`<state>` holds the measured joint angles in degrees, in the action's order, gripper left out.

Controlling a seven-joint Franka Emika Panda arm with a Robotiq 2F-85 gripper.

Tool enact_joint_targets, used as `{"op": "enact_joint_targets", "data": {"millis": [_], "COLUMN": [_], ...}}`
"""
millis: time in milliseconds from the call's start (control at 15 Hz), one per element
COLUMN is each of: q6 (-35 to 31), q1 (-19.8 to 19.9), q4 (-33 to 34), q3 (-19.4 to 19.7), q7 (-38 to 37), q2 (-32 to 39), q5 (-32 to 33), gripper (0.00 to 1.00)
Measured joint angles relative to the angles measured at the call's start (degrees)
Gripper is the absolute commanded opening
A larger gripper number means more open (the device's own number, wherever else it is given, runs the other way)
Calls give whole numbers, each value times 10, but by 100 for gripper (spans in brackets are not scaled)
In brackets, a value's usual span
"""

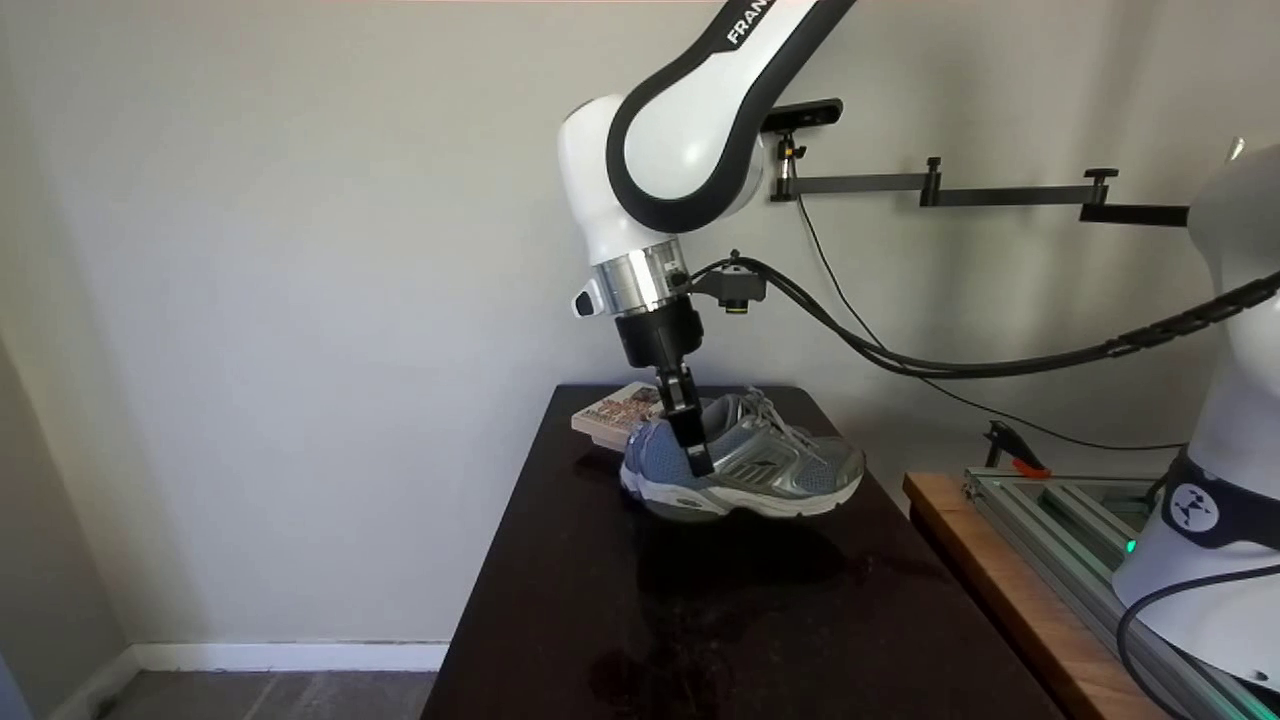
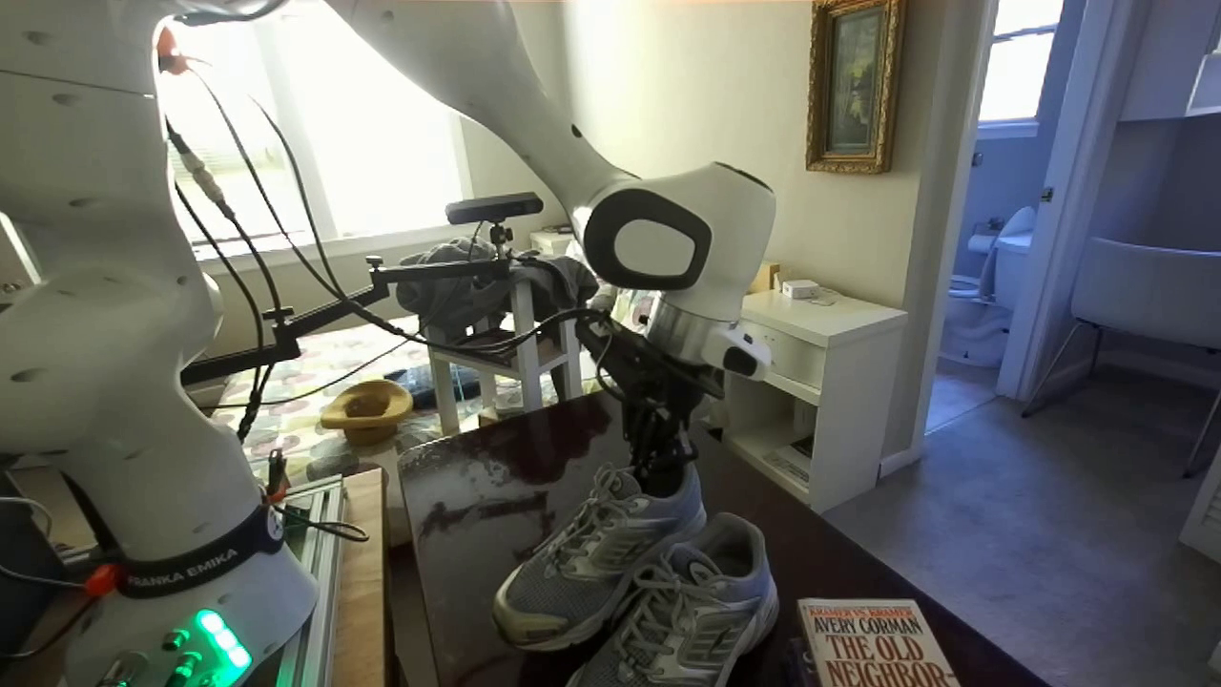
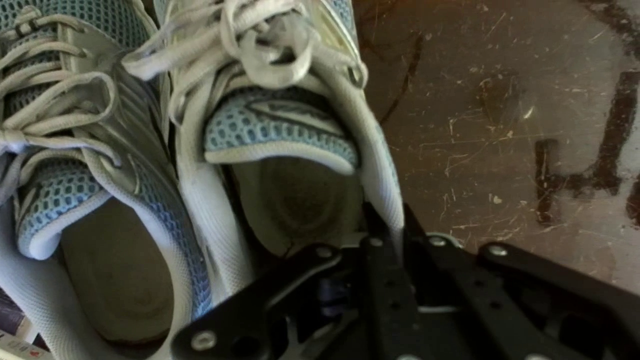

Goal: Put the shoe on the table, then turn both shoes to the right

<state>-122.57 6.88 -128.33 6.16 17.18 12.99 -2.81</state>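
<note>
Silver shoe (image 1: 770, 465), held: fingers (image 3: 391, 290) clamp its collar (image 3: 384, 185), one inside, one outside, presumably for turning purchase. It's over the table (image 1: 850, 640), toe to the robot-side edge; mate (image 2: 701, 615) alongside, nearer the wall-side edge. Sole touching? Can't tell.

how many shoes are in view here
2. The gripped shoe has the edge of its collar in the pincer; the free shoe is beside it, on the side toward the book. No more show, though others could be hidden.
</note>
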Motion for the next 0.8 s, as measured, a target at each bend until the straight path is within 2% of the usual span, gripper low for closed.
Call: {"op": "enact_joint_targets", "data": {"millis": [267, 600, 800], "q6": [-20, -95, -116], "q1": [0, 3, 5], "q4": [-23, -51, -59], "q3": [1, 2, 3], "q7": [0, 0, 0], "q2": [-6, -8, -9], "q5": [0, 0, 0], "gripper": [2, 2, 2]}}
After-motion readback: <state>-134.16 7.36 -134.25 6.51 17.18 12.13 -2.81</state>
